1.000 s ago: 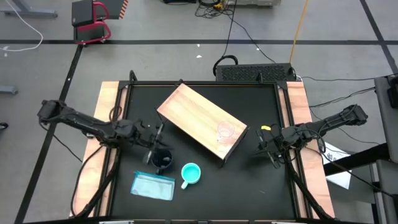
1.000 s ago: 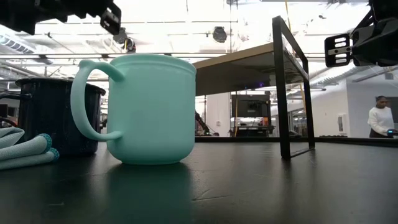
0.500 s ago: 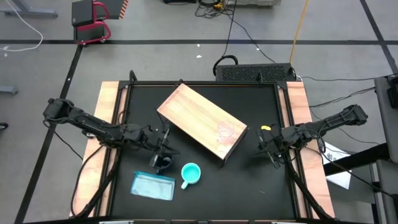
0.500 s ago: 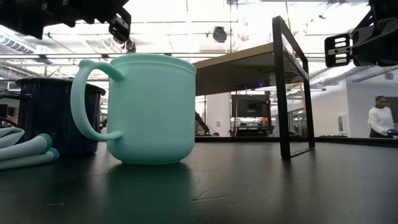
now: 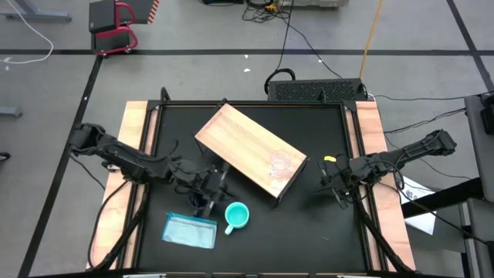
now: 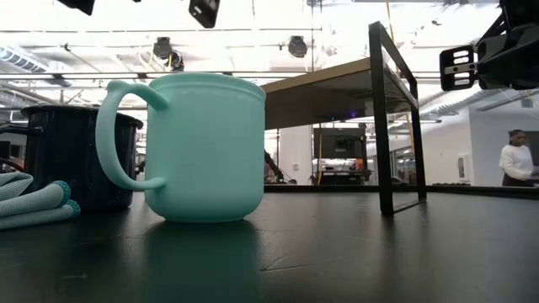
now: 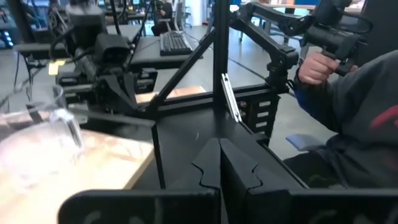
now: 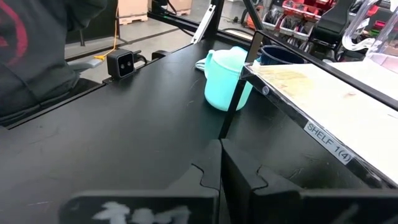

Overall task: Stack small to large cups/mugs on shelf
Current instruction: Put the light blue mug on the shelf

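The light-wood shelf (image 5: pixel 248 150) stands slantwise in the table's middle. The small clear cup (image 5: pixel 279 164) stands on the shelf's top near its right end and also shows in the left wrist view (image 7: pixel 57 134). The turquoise mug (image 5: pixel 236 215) stands upright on the table in front of the shelf. The dark mug (image 5: pixel 201 205) stands just left of it, partly under my left arm. My left gripper (image 5: pixel 220 185) is shut and empty, above the table between the dark mug and the shelf. My right gripper (image 5: pixel 333 184) is shut and empty, right of the shelf.
A flat light-blue packet (image 5: pixel 190 230) lies near the front edge, left of the mugs. A yellow item (image 5: pixel 330 160) lies by the right rail. A black frame runs round the table. A person sits beyond the table's front edge.
My left gripper has gone toward the table's right edge, from left of the dark mug to past it, near the shelf's front edge. It has stayed shut. The mugs, the clear cup and the shelf have not moved.
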`<state>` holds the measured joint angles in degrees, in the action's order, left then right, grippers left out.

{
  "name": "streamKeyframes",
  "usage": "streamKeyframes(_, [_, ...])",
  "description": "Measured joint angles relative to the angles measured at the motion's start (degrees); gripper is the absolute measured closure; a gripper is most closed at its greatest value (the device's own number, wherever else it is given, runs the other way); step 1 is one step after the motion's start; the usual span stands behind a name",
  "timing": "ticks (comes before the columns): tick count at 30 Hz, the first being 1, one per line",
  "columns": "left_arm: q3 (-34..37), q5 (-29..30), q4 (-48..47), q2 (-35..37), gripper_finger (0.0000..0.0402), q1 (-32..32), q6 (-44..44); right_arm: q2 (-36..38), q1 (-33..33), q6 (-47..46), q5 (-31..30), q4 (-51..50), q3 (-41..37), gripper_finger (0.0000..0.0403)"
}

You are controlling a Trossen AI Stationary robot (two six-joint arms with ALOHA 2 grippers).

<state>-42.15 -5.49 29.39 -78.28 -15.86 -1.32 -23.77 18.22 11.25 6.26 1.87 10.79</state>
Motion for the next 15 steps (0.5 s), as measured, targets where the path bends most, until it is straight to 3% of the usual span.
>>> streamKeyframes(8, [-3.62, 0.27, 7.56, -6.23, 0.0401, -0.76, 0.39, 0.0, 0.02, 0.01, 1.51, 0.0, 0.01, 0.0403])
streamKeyframes(15, [-7.32, -2.02, 8.28, -9.96, 0.0402, -1.53, 0.42, 0.0, 0.0, 0.27, 1.51, 0.0, 0.02, 0.0403])
